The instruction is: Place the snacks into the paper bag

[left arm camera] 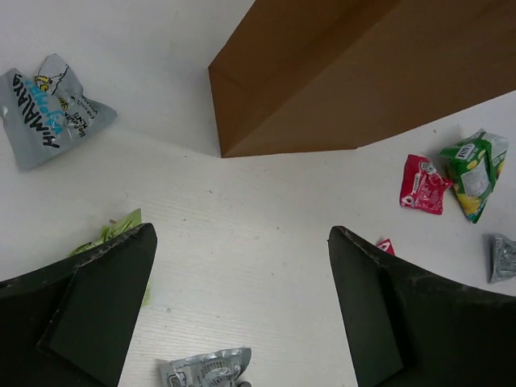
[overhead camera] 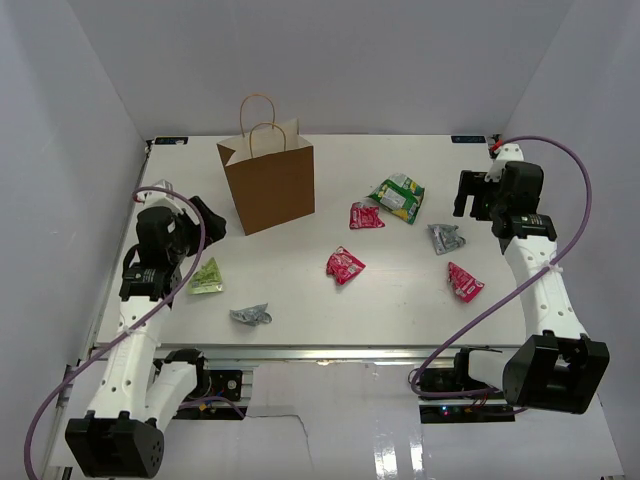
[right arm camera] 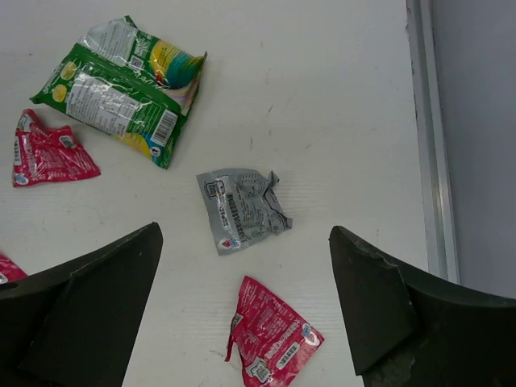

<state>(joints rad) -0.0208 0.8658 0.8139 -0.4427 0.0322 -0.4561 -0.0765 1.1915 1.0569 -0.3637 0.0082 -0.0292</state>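
Wide open and holding nothing: left end effector [left arm camera: 242, 310] and right end effector [right arm camera: 242, 310].
The right one hangs near a silver snack [right arm camera: 239, 211]; the paper bag [overhead camera: 268, 190] stands far left on the counter [overhead camera: 400, 300]. Come straight down, pinch its middle, lift high.

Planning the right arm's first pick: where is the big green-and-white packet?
In the top view the green-and-white packet lies right of the paper bag, a red packet close at its left.

paper bag [left arm camera: 339, 72]: top cut off | light green packet [left arm camera: 113, 230]: mostly hidden
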